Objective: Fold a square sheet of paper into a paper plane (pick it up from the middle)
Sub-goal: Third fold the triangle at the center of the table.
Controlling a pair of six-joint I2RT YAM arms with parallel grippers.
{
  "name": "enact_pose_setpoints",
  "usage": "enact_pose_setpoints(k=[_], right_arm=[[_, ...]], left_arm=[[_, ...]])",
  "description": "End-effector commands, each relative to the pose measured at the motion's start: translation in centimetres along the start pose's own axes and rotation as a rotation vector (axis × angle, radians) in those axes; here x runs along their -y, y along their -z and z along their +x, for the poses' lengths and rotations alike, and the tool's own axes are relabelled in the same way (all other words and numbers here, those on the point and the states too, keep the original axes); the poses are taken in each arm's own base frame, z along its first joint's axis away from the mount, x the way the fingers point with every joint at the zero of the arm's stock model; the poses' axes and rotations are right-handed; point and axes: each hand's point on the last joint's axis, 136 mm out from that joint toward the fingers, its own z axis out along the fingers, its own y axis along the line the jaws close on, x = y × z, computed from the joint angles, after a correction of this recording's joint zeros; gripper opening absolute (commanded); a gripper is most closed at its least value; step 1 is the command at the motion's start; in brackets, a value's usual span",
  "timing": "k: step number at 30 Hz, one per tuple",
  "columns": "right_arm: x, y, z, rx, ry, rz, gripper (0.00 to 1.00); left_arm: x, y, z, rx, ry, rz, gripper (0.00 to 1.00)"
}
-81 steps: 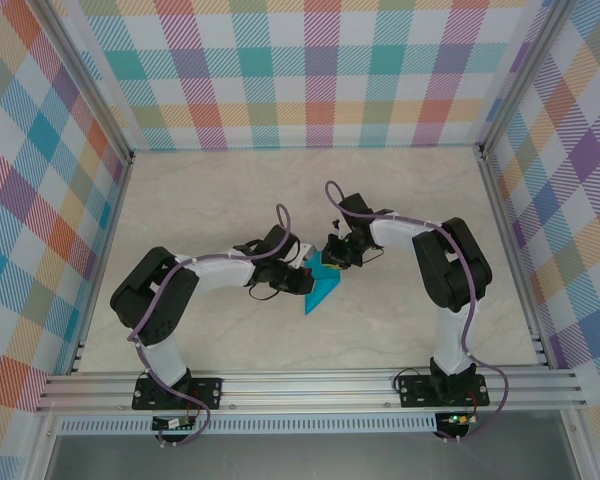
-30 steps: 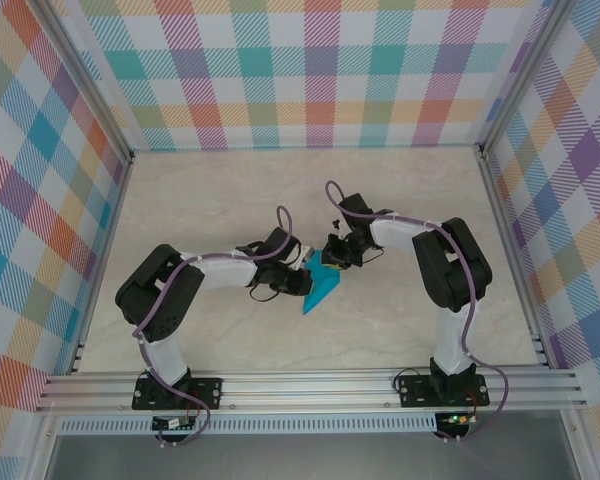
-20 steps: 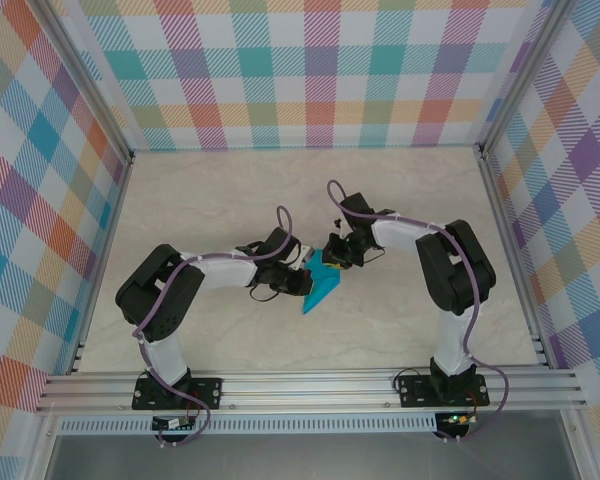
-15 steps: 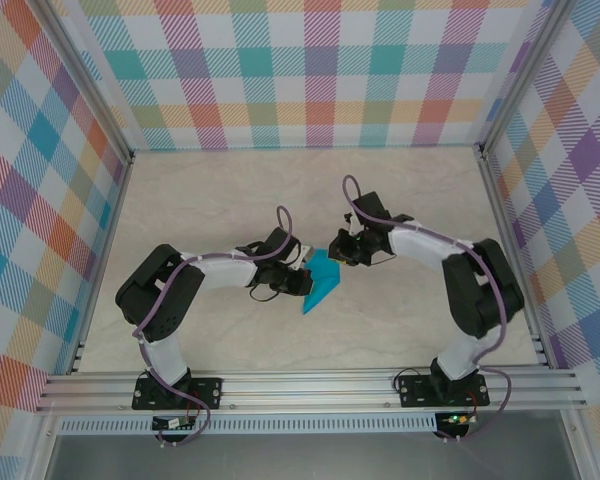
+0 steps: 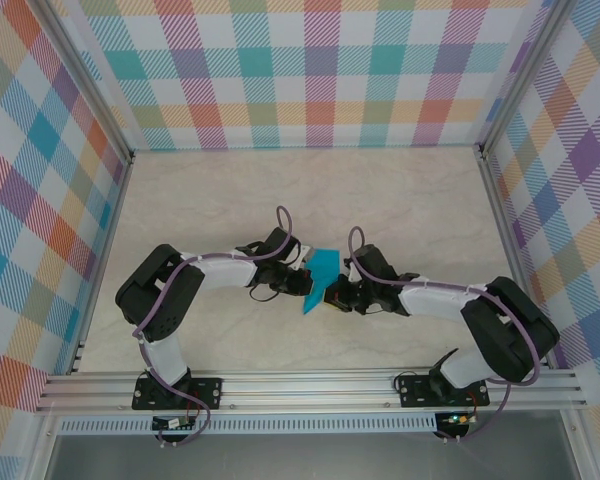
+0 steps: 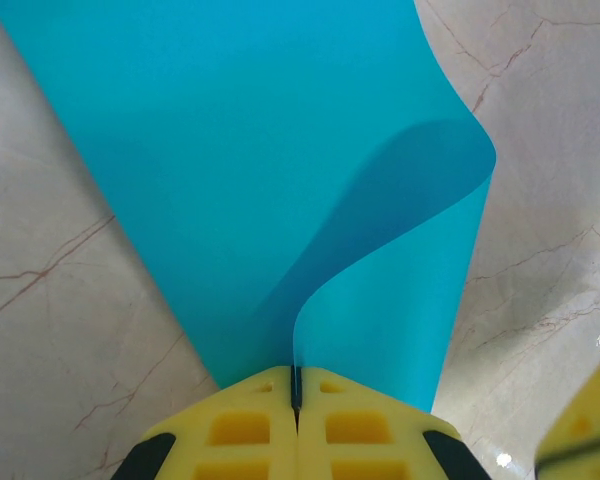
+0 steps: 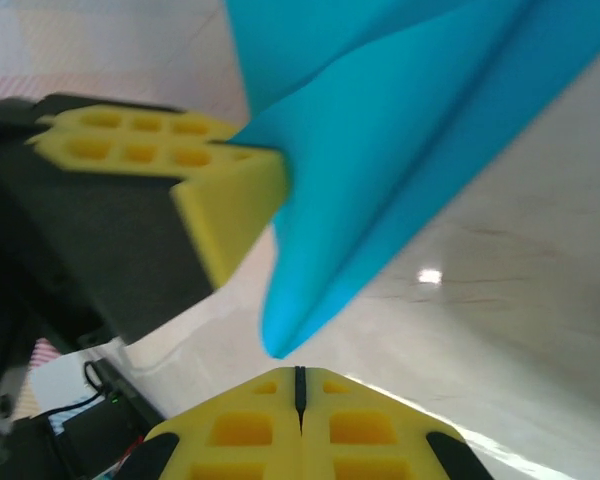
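Pressing down the next crease looks like the step in hand. Judged mid-task: the shape is already pointed, but one layer sits loose.

Bench (image 5: 230, 200): pale marbled top, bare on all sides of the work, with most room toward the far wall. Plaid walls (image 5: 320, 80) and near rail (image 5: 310, 385) stand well apart from both wrists, so outward sweeps are free. The tight spot is the centre, where the two forearms converge.

Sheet of paper (image 5: 322, 270): bright cyan, folded to a narrow wedge, at bench centre between the arms, point toward the near edge. Overhead, it cannot be told whether the point rests on the bench or hangs just above it.

Left pincer (image 5: 300, 280): pads together, clamped on the sheet's edge.

Right pincer (image 5: 335, 297): pads together, empty, just beside the wedge's point and apart from it in the wrist view.

Loose flap (image 6: 410, 200): curls up off the layer beneath.

Advice: run the closed right pads along the fold from the clamped end outward, low and slow. The left hold should not slip, or the layers will skew. A snag at the point would likely crumple this thin paper.
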Motion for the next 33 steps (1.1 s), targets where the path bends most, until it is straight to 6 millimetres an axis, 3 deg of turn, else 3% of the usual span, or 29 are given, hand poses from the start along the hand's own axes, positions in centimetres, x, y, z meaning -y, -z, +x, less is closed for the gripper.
enact_pose_setpoints(k=[1,9,18,33], right_arm=[[-2.2,-1.0,-0.4,0.028,0.0,-0.075,0.0],[-3.2,-3.0,0.6,-0.007,0.008,-0.081,0.0],[-3.2,-3.5,0.8,-0.018,0.007,-0.077,0.0],[0.0,-4.1,1.6,-0.043,-0.032,0.03,0.0]], left_arm=[[-1.2,-0.4,1.3,-0.037,0.028,-0.013,0.02],[-1.2,-0.4,1.5,-0.042,0.028,-0.012,0.02],[-1.2,-0.4,1.8,-0.047,0.029,-0.006,0.02],[-1.2,-0.4,2.1,-0.057,0.029,-0.007,0.02]])
